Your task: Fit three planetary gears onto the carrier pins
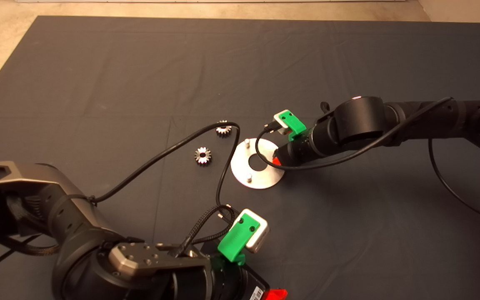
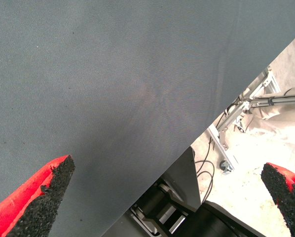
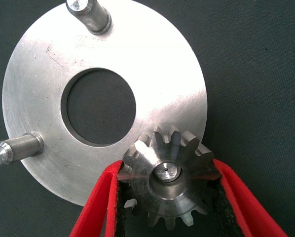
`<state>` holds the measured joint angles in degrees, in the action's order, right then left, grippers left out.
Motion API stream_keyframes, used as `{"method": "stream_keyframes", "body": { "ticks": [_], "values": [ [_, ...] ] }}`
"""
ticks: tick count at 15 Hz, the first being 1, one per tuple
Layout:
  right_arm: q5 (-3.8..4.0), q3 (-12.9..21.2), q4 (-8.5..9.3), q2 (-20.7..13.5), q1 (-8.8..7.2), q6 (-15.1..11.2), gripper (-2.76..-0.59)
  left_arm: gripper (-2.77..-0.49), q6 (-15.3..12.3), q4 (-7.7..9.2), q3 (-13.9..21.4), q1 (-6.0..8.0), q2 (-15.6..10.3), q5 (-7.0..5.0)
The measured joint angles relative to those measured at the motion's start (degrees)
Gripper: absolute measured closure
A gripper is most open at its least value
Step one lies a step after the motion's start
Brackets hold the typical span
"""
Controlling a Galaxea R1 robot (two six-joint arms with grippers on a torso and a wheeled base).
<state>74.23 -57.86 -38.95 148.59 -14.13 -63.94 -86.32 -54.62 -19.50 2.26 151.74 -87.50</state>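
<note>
- The left gripper (image 2: 162, 197) is waiting at the mat's (image 1: 348, 233) near edge, well short of the disc (image 1: 257, 163); its fingers are standing wide apart and holding nothing, likely parked out of the working arm's way.
- The right gripper (image 3: 169, 197) is reaching in over the disc's right rim, its fingers pinching one gear (image 3: 167, 175) by the teeth.
- That gear is sitting over the third pin (image 3: 166, 171), whose tip is showing through the bore; whether it is fully seated cannot be told.
- The other two pins (image 1: 247, 143) are standing bare on the disc, awaiting gears.
- Two more gears (image 1: 203, 155) are lying flat on the mat just left of the disc, apart from each other, within reach for later picks.
</note>
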Motion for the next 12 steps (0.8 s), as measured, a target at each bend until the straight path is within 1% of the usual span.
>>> {"method": "stream_keyframes", "body": {
  "ticks": [10, 12],
  "values": [
    [0.16, 0.0, 0.0, 0.0, 0.0, 0.0, -1.0, -2.75, 0.0, 0.02, 0.0, 0.0, 0.0, 0.0],
    [0.16, 0.0, 0.0, 0.0, 0.0, 0.0, -1.04, -2.75, 0.0, 0.02, 0.0, 0.0, 0.0, 0.0]
  ]
}}
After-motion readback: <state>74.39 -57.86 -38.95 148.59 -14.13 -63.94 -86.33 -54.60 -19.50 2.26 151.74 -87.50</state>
